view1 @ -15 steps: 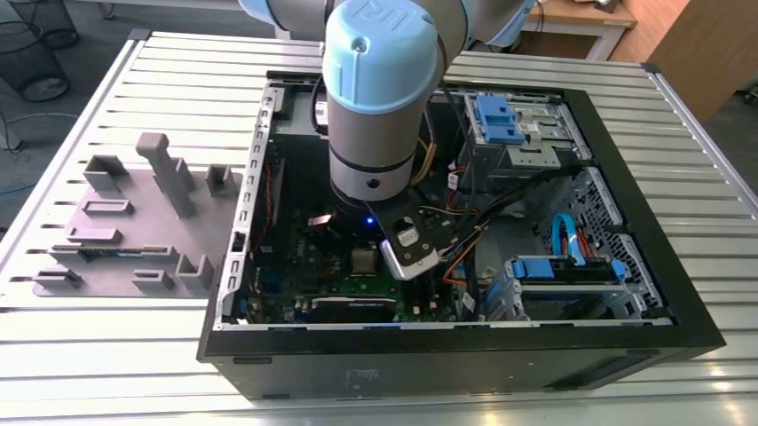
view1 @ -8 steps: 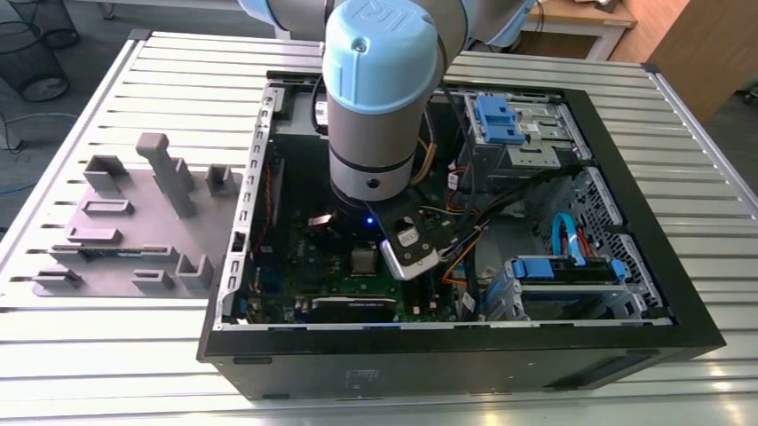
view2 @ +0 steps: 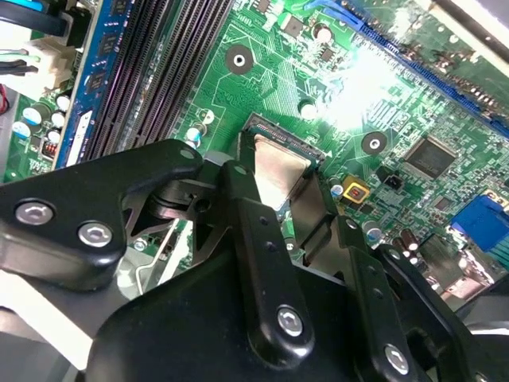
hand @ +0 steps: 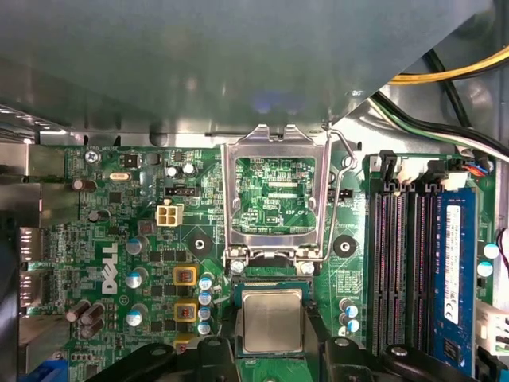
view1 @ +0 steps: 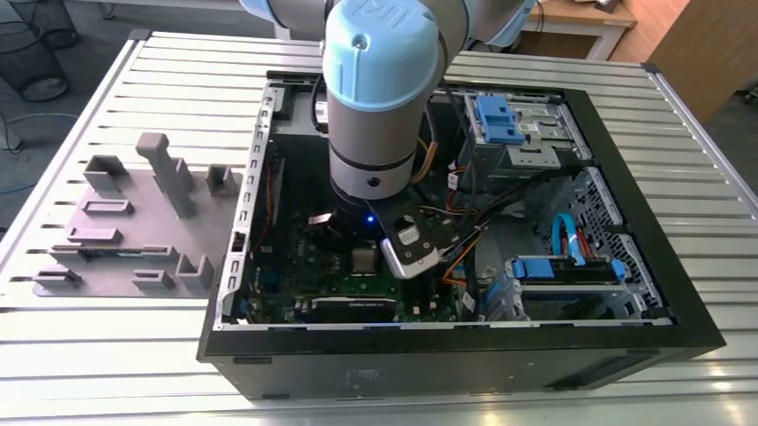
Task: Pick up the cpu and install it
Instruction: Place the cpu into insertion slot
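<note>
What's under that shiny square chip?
The cpu, between the fingers, sits over the dark socket on the green motherboard. Only the socket's rim shows; its inside is hidden by the chip.

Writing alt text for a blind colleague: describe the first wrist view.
The cpu sits gripped between the fingers of the black gripper, low over a green motherboard. Beside it the socket frame stands hinged open; memory slots run alongside.
</note>
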You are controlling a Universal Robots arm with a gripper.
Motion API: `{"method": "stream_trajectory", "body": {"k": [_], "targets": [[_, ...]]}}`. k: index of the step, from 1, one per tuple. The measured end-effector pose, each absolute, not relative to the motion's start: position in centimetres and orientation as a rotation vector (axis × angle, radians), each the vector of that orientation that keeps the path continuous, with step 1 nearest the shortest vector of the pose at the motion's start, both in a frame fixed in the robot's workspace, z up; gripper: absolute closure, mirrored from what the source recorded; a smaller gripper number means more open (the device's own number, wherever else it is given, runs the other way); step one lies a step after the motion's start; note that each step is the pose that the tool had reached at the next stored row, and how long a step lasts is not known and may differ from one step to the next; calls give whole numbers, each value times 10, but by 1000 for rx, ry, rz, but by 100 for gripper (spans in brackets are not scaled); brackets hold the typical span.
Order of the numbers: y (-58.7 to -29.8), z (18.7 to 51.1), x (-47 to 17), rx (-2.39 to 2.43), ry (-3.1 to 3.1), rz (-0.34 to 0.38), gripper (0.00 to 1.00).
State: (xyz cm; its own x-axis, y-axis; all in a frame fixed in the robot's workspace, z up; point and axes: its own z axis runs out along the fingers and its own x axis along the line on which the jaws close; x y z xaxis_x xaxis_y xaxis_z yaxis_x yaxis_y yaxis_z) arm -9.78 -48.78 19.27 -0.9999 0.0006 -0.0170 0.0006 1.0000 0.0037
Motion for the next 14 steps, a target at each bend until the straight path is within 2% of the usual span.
{"method": "stream_trajectory", "body": {"k": [14], "targets": [[-488, 194, -98, 51, 3124, 5, 57]]}}
